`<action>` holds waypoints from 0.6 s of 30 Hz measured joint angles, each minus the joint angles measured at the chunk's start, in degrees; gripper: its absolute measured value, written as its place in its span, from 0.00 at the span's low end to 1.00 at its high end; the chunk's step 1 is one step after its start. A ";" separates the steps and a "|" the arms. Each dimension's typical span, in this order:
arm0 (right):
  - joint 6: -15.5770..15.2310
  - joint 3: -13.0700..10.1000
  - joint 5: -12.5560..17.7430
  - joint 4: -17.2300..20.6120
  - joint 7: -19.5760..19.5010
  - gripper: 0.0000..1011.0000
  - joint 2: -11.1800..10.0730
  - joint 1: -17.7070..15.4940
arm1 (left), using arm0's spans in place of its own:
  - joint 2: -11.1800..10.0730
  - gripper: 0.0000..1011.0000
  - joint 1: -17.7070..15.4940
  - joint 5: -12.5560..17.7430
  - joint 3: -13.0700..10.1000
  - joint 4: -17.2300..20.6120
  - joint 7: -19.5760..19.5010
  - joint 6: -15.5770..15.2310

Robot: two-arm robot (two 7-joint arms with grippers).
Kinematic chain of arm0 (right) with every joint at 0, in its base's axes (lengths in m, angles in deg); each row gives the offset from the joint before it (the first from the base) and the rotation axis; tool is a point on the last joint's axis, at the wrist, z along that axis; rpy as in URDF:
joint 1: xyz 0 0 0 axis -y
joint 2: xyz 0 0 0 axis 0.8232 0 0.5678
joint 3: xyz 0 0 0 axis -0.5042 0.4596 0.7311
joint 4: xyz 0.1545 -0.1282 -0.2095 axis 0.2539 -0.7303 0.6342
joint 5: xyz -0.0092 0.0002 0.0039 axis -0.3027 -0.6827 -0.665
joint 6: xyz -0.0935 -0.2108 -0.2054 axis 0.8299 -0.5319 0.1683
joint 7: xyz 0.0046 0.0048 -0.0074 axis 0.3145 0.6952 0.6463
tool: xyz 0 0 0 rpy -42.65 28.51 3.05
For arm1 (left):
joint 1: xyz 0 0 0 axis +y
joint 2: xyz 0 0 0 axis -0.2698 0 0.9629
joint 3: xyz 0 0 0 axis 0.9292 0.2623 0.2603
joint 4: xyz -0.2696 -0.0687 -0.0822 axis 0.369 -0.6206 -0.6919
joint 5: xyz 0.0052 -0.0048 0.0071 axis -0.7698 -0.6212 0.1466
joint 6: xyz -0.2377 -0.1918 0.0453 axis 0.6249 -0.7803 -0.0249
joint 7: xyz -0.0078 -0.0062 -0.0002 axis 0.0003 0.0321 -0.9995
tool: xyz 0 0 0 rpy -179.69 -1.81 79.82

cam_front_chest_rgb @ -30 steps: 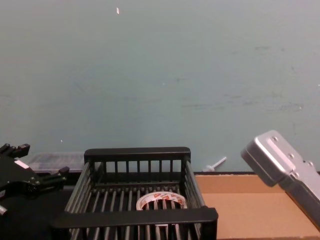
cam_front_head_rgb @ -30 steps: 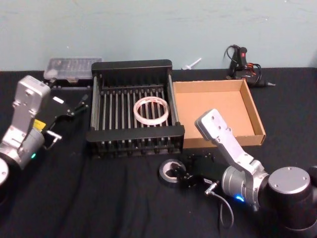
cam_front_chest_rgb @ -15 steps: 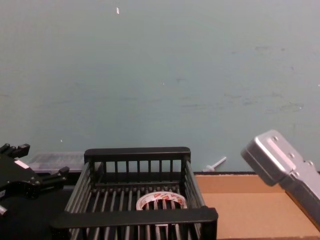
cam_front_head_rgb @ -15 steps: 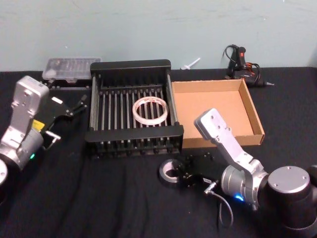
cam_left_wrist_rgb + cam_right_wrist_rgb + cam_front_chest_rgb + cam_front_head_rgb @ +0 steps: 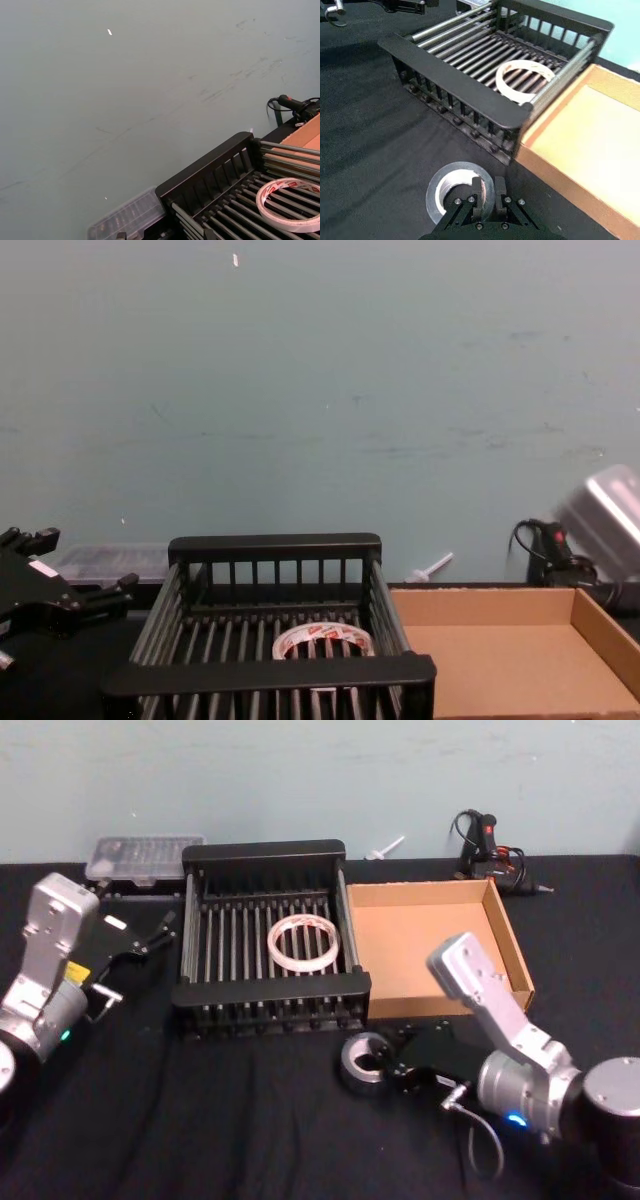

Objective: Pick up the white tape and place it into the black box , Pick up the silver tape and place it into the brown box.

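Observation:
The silver tape (image 5: 365, 1063) (image 5: 451, 193) is held just above the black cloth in front of the gap between the two boxes. My right gripper (image 5: 393, 1073) (image 5: 488, 192) is shut on its near wall, one finger inside the ring and one outside. The white tape (image 5: 303, 942) (image 5: 525, 79) (image 5: 322, 642) (image 5: 290, 205) lies flat inside the black box (image 5: 270, 990) (image 5: 450, 85) (image 5: 270, 672). The brown box (image 5: 430, 935) (image 5: 590, 145) (image 5: 500, 660) stands right of the crate, nothing in it. My left gripper (image 5: 160, 932) (image 5: 80, 575) hangs open left of the crate.
A clear plastic case (image 5: 143, 855) sits behind the crate at the back left. A glue gun with its cable (image 5: 490, 845) lies behind the brown box. Black cloth (image 5: 200, 1120) covers the table's front.
My right arm has swung to the right, taking the silver tape with it, closer to the front of the brown box. The left arm has stayed put.

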 joint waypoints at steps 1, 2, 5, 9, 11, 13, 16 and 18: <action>0.00 -0.22 0.11 0.36 0.01 0.16 -0.28 -0.26 | 0.00 0.99 0.00 0.00 0.00 0.00 0.01 0.00; -0.01 -0.88 0.46 1.21 0.02 0.16 -1.09 -0.97 | 0.00 0.99 0.00 0.00 0.00 0.00 0.00 0.00; 0.00 -1.92 0.96 2.49 -0.14 0.16 -2.30 -2.10 | 0.00 0.99 0.00 0.00 0.00 0.00 0.00 0.00; 0.09 -3.46 1.45 3.96 -0.63 0.16 -3.66 -3.44 | 0.00 0.99 0.00 0.00 0.00 0.00 0.00 0.00; 0.11 -4.30 1.73 4.81 -1.01 0.16 -4.33 -4.26 | 0.00 0.99 0.00 0.00 0.00 0.00 0.00 0.00; 0.12 -4.99 1.91 5.35 -1.29 0.16 -4.76 -4.82 | 0.00 0.99 0.00 0.00 0.00 0.00 0.01 0.00; 0.11 -6.38 2.28 6.23 -2.01 0.16 -5.45 -5.80 | 0.00 0.99 0.00 0.00 0.00 0.00 0.00 0.00; 0.09 -7.57 2.54 6.69 -2.63 0.16 -5.75 -6.38 | 0.00 0.99 0.00 0.00 0.00 0.00 0.00 0.00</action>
